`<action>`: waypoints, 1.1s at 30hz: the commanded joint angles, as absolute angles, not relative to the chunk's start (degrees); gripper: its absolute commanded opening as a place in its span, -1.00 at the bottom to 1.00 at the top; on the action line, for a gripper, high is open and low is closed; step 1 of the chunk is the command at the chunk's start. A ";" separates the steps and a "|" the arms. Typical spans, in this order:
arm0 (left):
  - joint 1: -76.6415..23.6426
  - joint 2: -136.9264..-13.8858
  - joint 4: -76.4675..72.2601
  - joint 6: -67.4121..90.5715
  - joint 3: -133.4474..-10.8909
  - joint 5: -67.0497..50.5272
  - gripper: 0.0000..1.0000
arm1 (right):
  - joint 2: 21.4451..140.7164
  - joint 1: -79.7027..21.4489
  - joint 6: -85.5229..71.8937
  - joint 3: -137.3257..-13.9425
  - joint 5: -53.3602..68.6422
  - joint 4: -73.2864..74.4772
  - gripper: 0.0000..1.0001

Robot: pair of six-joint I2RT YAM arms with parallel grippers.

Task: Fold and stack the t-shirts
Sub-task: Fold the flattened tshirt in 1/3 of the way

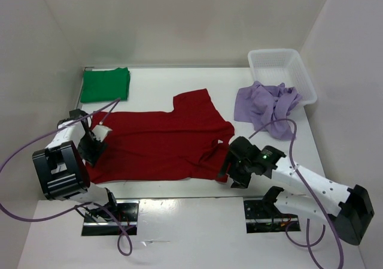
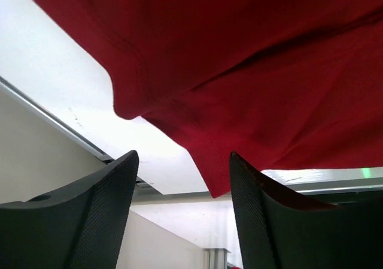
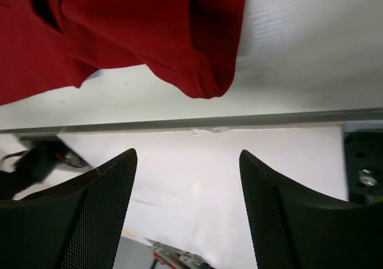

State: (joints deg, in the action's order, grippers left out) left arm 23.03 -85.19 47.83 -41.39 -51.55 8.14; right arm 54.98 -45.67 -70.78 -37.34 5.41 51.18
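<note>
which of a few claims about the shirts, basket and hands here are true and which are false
1. The green t-shirt lies folded at the far left corner of the table. True.
2. The lavender t-shirt lies crumpled beside the basket. True.
3. The dark red t-shirt sits in the basket. False: it lies spread on the table, between the arms.
4. The left hand is shut on red cloth. False: it is open, like the right hand, gripping nothing.

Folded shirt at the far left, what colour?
The folded shirt is bright green, clearest in the top view.
</note>
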 commanded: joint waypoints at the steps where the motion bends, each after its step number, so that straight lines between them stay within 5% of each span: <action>1: 23.47 -86.39 45.97 -42.01 -50.72 9.66 0.40 | 52.82 -45.97 -77.69 -32.71 6.86 43.82 0.48; 13: 24.52 -90.62 43.33 -41.40 -50.10 10.20 0.42 | 69.95 -45.97 -72.95 -34.71 1.24 36.64 0.08; 20: 25.05 -90.62 42.28 -41.40 -48.87 9.14 0.42 | 67.95 -45.44 -71.54 -36.12 -0.97 38.50 0.08; 27: 25.05 -91.84 42.28 -41.40 -48.87 8.61 0.42 | 58.36 -44.57 -73.39 -37.62 -1.58 41.93 0.33; 33: 25.05 -92.46 42.80 -40.87 -49.57 8.61 0.42 | 65.12 -40.61 -71.72 -34.01 1.93 39.02 0.36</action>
State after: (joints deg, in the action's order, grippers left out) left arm 24.67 -91.24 42.02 -41.63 -49.30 10.09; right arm 62.59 -40.86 -72.36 -35.14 1.34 39.92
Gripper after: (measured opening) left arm 0.709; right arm 0.678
